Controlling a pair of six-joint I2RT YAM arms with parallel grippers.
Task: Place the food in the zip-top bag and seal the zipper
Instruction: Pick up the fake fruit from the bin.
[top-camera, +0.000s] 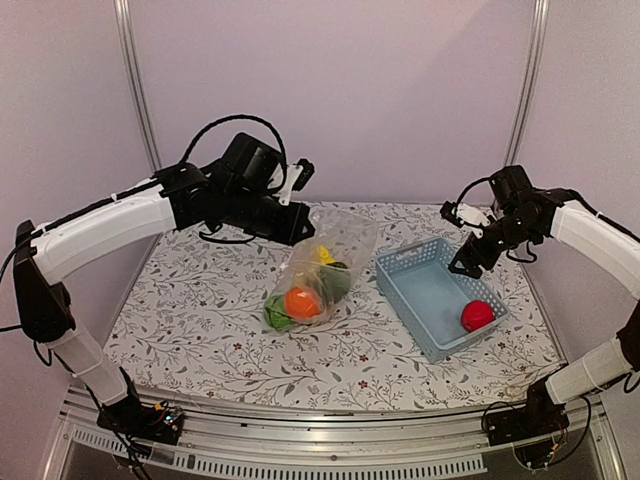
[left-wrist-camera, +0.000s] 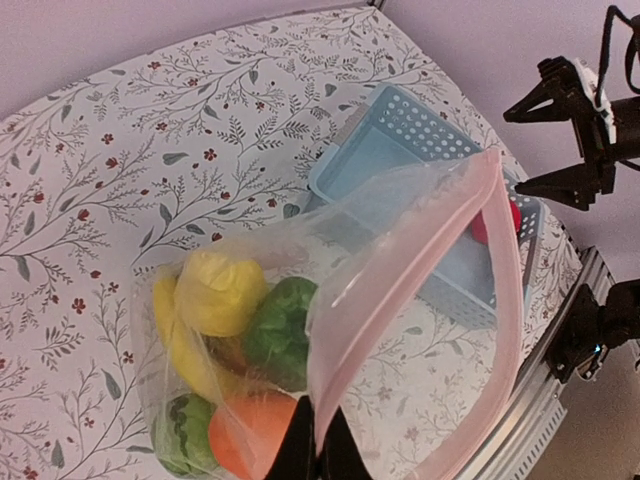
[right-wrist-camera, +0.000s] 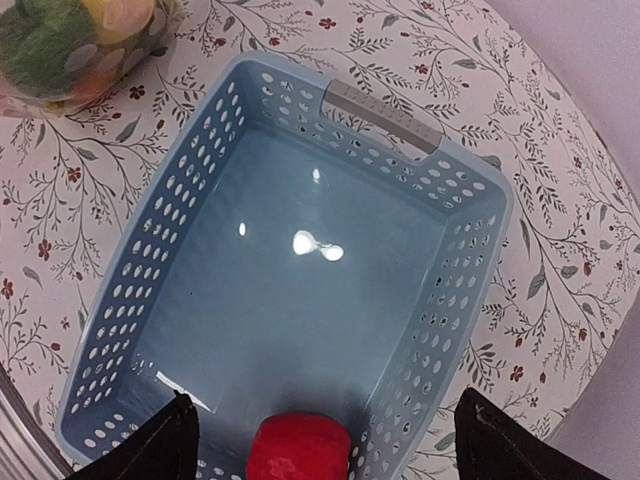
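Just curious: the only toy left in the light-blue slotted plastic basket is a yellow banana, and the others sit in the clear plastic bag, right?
No: the light-blue slotted plastic basket holds a red toy apple, as the right wrist view shows. The other toys are in the clear plastic bag.

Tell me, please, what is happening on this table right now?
The left gripper is shut on the mouth edge of the zip-top bag and holds it up and open. Most of the food is inside it, among it an orange, a watermelon and a lemon. The right gripper hangs open above the light-blue basket, where only the red apple lies. The zipper is not yet sealed.
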